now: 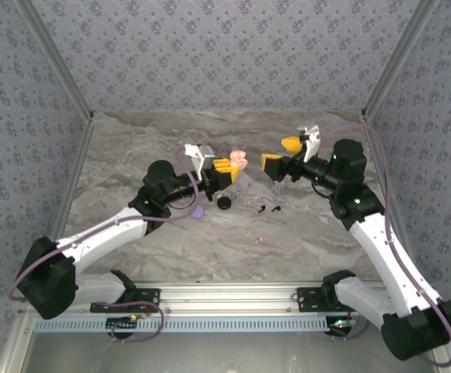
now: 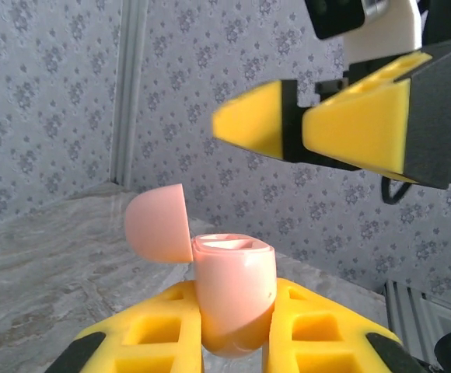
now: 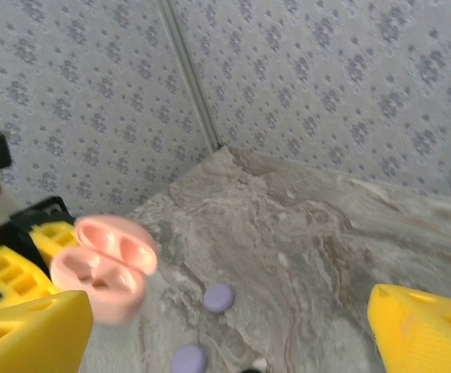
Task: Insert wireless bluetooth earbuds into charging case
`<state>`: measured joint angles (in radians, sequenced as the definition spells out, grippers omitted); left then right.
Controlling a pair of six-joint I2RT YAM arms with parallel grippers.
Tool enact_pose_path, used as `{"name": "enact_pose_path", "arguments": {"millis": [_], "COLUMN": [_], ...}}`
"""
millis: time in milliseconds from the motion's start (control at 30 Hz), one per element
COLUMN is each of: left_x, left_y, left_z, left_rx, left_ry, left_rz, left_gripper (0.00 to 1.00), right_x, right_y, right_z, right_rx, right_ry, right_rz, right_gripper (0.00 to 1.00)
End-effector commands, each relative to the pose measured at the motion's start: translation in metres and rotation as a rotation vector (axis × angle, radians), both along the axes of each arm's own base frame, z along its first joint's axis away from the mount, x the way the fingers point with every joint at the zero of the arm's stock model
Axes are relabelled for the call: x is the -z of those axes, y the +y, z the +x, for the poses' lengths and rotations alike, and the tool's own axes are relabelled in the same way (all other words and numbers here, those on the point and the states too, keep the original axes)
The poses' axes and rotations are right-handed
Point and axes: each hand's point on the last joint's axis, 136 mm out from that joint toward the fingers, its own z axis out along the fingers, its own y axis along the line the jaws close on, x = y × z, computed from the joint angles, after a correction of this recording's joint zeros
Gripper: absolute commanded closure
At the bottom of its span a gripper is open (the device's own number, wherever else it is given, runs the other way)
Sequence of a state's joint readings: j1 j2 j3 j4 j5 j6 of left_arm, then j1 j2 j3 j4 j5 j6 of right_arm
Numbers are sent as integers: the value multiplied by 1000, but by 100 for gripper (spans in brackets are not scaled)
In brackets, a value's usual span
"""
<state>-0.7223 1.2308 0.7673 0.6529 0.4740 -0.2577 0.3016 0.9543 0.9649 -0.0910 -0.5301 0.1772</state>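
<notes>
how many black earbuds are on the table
2. One black earbud lies mid-table, right of the round black case; the other is just beside it. More may be hidden.

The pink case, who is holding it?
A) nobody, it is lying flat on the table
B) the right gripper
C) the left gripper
C. The left wrist view shows the pink case squeezed between the yellow fingers of the left gripper, up off the table. The right gripper is open next to it and holds nothing.
</notes>
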Motion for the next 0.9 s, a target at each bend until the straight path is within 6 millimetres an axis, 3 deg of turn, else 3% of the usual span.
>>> {"name": "enact_pose_path", "arguments": {"millis": [0, 200, 467, 667, 867], "left_x": [-34, -44, -50, -48, -47], "left_y": [15, 21, 24, 24, 26], "left_z": [-8, -28, -40, -42, -41], "left_rx": [-53, -16, 11, 15, 4], "left_ry": [-152, -324, -383, -379, -372], "left_rz": [-70, -106, -87, -66, -57], "left_gripper": [100, 99, 100, 100, 100], "right_x": [54, 151, 241, 287, 310], "right_y": [-23, -31, -9, 0, 10], "right_z": [-9, -33, -64, -86, -95], "right_rx": [142, 235, 225, 247, 261], "right_ry": [259, 647, 897, 1027, 1080], "right_rz": [-86, -135, -242, -405, -491], "right_gripper": [9, 14, 25, 36, 40]}}
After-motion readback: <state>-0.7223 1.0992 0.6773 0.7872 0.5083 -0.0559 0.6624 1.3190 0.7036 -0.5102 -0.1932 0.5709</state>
